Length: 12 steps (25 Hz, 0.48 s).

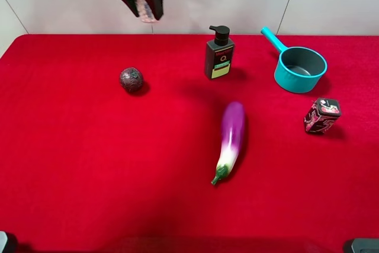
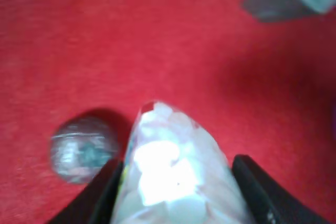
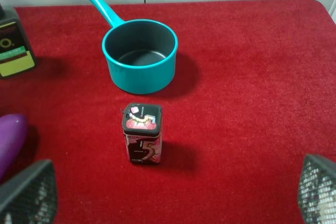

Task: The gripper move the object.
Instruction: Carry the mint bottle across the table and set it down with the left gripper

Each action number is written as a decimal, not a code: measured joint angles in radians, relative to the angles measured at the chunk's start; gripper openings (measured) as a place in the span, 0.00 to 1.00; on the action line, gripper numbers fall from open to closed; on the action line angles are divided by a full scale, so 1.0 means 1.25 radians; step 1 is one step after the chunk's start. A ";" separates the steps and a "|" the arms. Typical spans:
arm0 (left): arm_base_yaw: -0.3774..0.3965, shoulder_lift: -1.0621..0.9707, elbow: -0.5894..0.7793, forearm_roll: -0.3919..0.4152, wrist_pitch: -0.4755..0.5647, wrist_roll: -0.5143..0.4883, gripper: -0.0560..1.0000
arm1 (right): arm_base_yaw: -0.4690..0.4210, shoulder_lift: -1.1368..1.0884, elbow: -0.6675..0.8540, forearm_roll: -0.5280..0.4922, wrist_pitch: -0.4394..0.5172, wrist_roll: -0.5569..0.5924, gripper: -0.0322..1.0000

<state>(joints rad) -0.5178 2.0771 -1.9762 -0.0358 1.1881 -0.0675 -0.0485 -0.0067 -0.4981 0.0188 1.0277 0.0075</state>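
Left wrist view: my black two-fingered left end effector point(image 1: 144, 1) pinches the small clear pellet-filled bottle point(image 2: 173, 171) across its body, raised above the red bench point(image 1: 89, 164). Likely light, rigid, somewhat slick; mid-body hold seems right, firmly.

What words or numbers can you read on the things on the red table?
"5": big, on the front of the red-black tin; the small print on its lid is too small to read.
"O" or "Q", I cannot tell which: on the dark pump bottle; its smaller print is blurred.
No text shows on the teal pot, eggplant, ball or clear bottle.
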 joint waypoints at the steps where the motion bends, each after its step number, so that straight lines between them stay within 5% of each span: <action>1: -0.018 -0.001 0.000 0.000 0.000 -0.001 0.47 | 0.000 0.000 0.000 0.000 0.000 0.000 0.70; 12: -0.180 -0.046 0.099 0.029 0.000 -0.016 0.47 | 0.000 0.000 0.000 0.000 0.000 0.000 0.70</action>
<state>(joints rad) -0.7427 2.0197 -1.8523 0.0000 1.1881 -0.0879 -0.0485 -0.0067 -0.4981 0.0188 1.0277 0.0075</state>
